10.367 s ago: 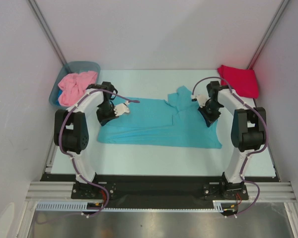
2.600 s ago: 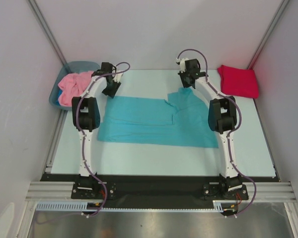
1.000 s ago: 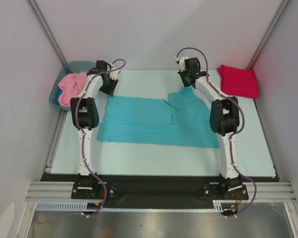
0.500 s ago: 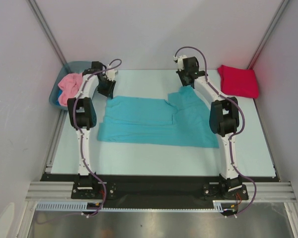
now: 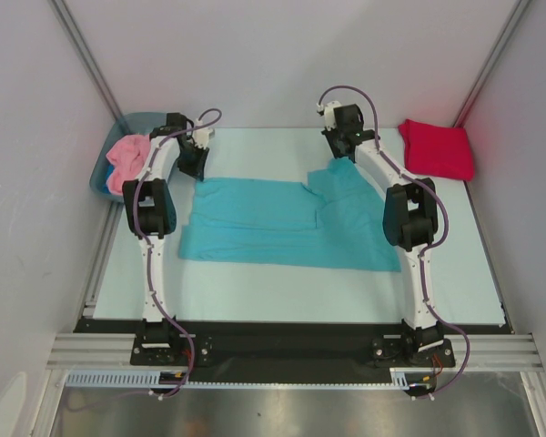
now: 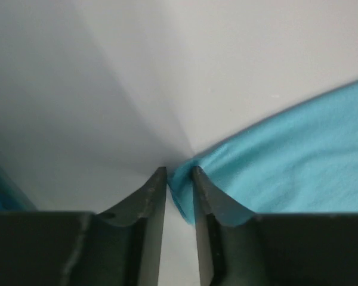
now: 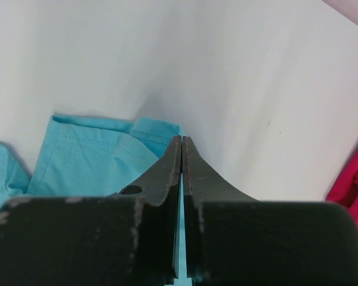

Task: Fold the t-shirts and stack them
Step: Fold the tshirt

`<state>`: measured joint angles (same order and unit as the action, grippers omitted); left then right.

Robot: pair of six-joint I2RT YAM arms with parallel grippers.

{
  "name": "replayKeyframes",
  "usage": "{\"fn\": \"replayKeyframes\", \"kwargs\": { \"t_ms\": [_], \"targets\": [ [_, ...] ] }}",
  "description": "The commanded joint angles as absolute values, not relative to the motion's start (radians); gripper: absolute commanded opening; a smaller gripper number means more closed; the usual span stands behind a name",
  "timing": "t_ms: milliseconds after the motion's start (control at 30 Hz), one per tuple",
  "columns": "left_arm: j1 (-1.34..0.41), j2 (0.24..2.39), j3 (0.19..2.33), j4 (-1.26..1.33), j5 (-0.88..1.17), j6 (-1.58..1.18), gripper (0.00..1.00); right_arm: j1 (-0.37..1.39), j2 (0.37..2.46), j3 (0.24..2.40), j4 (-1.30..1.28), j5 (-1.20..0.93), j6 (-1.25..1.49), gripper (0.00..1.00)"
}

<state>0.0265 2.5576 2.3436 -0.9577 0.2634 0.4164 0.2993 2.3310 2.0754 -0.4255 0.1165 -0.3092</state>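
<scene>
Left wrist: left tool (image 6: 178, 174) slightly apart, turquoise t-shirt (image 6: 298, 161) corner between tips | right wrist: right tool (image 7: 181, 140) together at shirt's hem

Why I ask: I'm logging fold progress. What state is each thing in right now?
turquoise t-shirt: spread flat, far corners at the grippers.
crimson red t-shirt: folded, lying at the far right.
pink t-shirt: crumpled in the tub.
tub: holding the pink t-shirt.
left gripper: jaws narrowly apart around a turquoise corner.
right gripper: jaws shut, turquoise cloth showing between them.
</scene>
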Motion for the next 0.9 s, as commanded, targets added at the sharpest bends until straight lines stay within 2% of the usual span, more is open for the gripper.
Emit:
{"fn": "replayKeyframes", "kwargs": {
  "t_ms": [0, 67, 200, 233, 267, 333, 367, 867],
  "targets": [
    [0.04, 2.592, 2.364, -0.98, 0.233, 0.425, 0.24, 0.307, 2.253, 2.074, -0.387, 0.13, -0.319, 0.0],
    [0.04, 2.592, 2.358, -0.98, 0.233, 0.426, 0.18, 0.31, 2.253, 2.074, -0.385, 0.13, -0.318, 0.0],
    [0.04, 2.592, 2.358, -0.979, 0.238, 0.416, 0.17, 0.31, 2.253, 2.071, -0.385, 0.13, -0.318, 0.0],
    [0.04, 2.592, 2.358, -0.979, 0.241, 0.414, 0.14, 0.31, 2.253, 2.071, -0.387, 0.129, -0.318, 0.0],
    [0.04, 2.592, 2.358, -0.977, 0.241, 0.413, 0.07, 0.313, 2.256, 2.071, -0.385, 0.129, -0.318, 0.0],
    [0.04, 2.591, 2.359, -0.977, 0.244, 0.41, 0.05, 0.313, 2.256, 2.071, -0.387, 0.13, -0.321, 0.0],
    [0.04, 2.589, 2.358, -0.977, 0.241, 0.408, 0.0, 0.314, 2.256, 2.071, -0.387, 0.13, -0.319, 0.0],
    [0.026, 2.487, 2.33, -0.928, 0.268, 0.422, 0.0, 0.295, 2.241, 2.039, -0.382, 0.164, -0.356, 0.0]
  ]
}}
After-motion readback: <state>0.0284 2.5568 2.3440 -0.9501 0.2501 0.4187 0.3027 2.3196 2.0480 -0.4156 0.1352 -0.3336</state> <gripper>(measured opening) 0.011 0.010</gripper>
